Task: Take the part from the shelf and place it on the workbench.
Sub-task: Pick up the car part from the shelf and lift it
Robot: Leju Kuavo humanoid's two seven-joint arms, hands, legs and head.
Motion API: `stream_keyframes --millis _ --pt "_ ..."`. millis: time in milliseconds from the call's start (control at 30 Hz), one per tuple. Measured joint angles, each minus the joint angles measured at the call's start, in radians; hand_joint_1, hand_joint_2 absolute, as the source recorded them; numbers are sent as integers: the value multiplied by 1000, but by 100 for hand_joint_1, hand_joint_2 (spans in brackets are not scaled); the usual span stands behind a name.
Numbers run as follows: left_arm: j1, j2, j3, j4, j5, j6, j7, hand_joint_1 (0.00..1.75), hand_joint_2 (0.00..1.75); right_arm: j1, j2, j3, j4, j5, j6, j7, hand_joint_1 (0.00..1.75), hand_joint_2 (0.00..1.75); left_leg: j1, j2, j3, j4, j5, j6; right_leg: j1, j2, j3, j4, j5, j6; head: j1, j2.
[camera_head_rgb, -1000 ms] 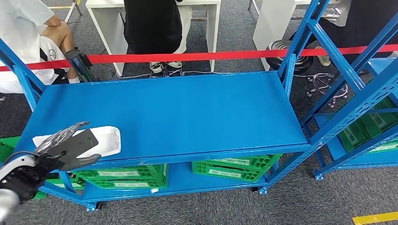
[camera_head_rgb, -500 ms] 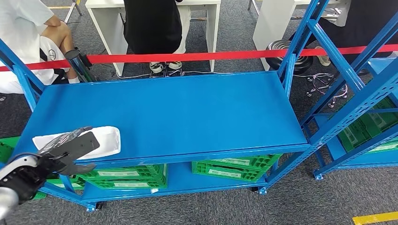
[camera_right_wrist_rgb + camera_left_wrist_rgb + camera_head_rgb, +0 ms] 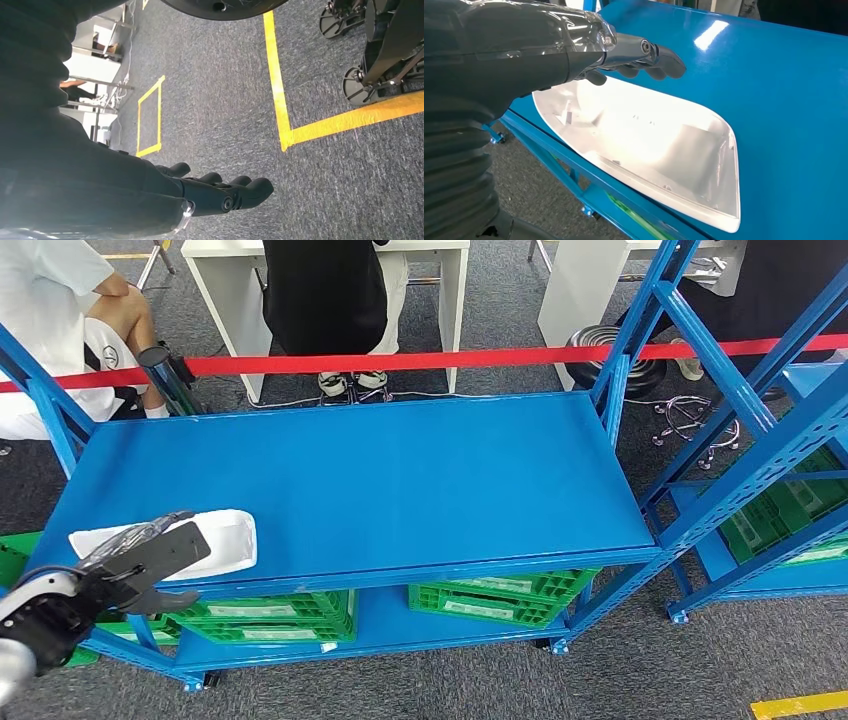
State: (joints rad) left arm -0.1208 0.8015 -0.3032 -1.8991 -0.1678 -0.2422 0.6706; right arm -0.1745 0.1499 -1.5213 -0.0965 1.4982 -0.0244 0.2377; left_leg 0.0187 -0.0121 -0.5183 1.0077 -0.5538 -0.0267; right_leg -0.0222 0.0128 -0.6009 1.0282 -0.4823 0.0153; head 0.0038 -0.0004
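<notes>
The white part [image 3: 215, 540] is lying hollow side up at the shelf's [image 3: 400, 480] front left corner, its long axis along that edge. The left hand [image 3: 140, 558] is being held just over it, fingers [image 3: 651, 52] apart, nothing gripped; the right hand [image 3: 220, 192] is hanging open.

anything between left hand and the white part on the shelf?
Nothing: in the left wrist view the left hand hovers directly over the white plastic shell part, no object between.

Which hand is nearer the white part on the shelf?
Left. The left hand hovers over the white part at the shelf's front corner; the right hand hangs over the floor.
</notes>
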Motion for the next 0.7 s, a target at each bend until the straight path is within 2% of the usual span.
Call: stream_keyframes --millis 233,700 --pt "0 -5 -14 5 0 2 0 0 175 0 0 0 0 3 0 0 0 175 0 0 0 0 0 0 0 0 0 0 0 0 0 0" --pt "-4 -51 -74 31 -29 15 0 0 175 0 1 0 0 11 0 6 0 175 0 -3 0 0 0 0 0 0 0 0 0 0 0 0"
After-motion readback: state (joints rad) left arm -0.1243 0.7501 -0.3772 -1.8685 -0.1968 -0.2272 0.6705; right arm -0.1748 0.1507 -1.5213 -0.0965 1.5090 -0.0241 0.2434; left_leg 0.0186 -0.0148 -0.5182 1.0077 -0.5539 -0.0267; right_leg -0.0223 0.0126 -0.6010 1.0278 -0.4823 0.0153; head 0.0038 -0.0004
